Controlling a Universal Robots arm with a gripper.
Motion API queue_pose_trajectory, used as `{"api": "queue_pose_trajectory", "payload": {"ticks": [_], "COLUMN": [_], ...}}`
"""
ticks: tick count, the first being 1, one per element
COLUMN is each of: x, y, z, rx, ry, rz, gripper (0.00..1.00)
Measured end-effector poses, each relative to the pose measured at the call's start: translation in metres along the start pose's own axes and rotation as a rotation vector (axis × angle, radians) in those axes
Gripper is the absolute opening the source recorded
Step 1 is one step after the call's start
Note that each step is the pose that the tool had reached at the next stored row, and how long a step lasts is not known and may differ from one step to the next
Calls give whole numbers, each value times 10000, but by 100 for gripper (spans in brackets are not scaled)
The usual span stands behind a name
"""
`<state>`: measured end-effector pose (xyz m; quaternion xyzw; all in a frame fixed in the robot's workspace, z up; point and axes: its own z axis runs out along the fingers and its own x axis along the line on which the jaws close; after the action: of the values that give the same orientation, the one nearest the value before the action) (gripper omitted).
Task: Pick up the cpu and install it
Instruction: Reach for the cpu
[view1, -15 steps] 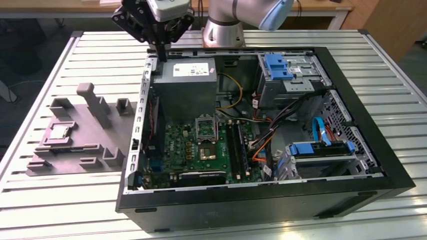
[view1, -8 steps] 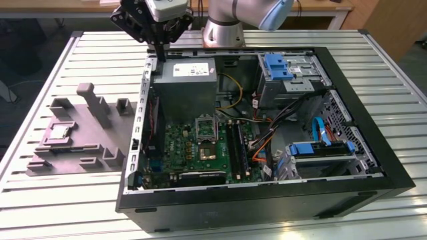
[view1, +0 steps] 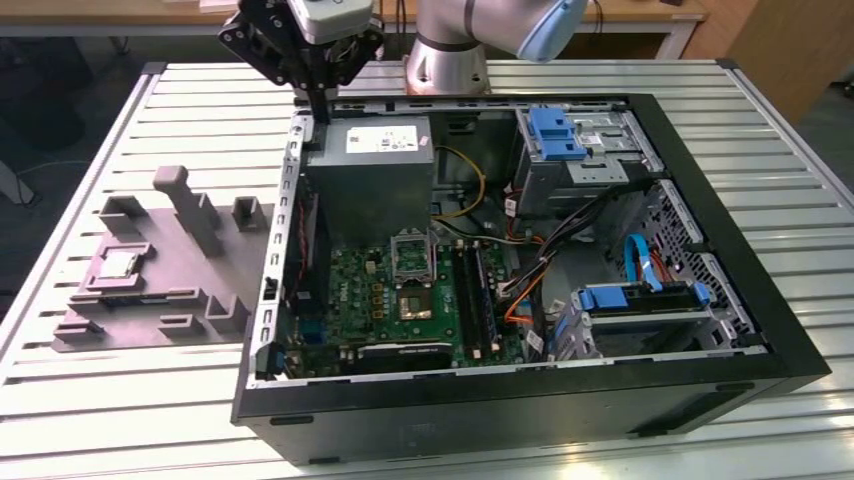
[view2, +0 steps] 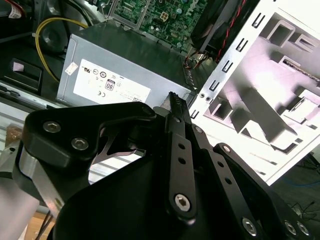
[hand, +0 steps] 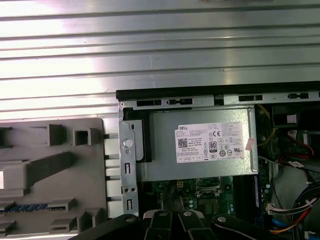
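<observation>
Presently, the black multi-link end effector (view1: 318, 105) hung clenched and empty at the upper left of the exterior view, over the corner of the open black computer case (view1: 747, 330), beside the grey boxed power supply (view1: 370, 165). The small, flat, pale silvery square cpu (view1: 118, 263) lay on the grey plastic fixture plate (view1: 160, 330) on the slatted metal tabletop (view1: 120, 420), at mid-left of the frame, well apart from the end effector. The rectangular metal-framed socket (view1: 411, 250) sat mid-frame on the green motherboard (view1: 387, 300).

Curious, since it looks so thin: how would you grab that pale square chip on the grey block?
By two opposite edges, coming straight down from above: the pale silvery square cpu lies flat on the grey plastic fixture, so probably only its rim offers grip.
</observation>
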<state>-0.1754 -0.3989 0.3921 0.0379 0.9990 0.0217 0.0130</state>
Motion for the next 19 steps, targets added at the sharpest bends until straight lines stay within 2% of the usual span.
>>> {"api": "queue_pose_trajectory", "payload": {"ticks": [19], "x": [41], "y": [-3], "z": [3], "rx": [0], "ry": [1], "rz": [-1], "gripper": [11]}}
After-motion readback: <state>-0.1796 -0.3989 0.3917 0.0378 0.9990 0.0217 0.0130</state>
